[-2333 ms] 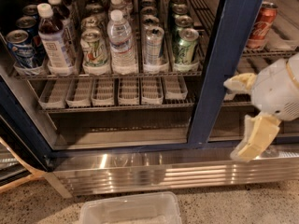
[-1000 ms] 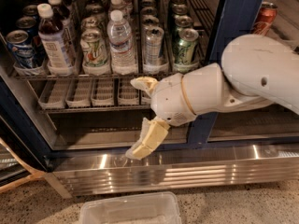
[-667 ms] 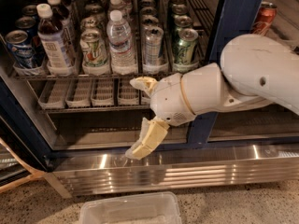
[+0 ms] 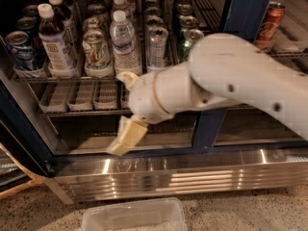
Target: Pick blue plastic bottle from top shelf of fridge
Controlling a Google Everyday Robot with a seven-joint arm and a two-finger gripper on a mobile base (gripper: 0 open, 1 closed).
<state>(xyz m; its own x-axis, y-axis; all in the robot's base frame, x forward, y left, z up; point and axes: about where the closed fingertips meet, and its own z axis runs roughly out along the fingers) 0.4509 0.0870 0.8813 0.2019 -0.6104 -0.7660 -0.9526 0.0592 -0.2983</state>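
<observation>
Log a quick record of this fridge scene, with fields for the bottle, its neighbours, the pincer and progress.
bottle: plastic bottle of brown drink, upright, front row of the top shelf, toward the left end
neighbours: blue can on its left, green-and-white can on its right
pincer: pincer open, empty, lower and to the right of the bottle, in front of the lower rack
progress: bottle not yet grasped
</observation>
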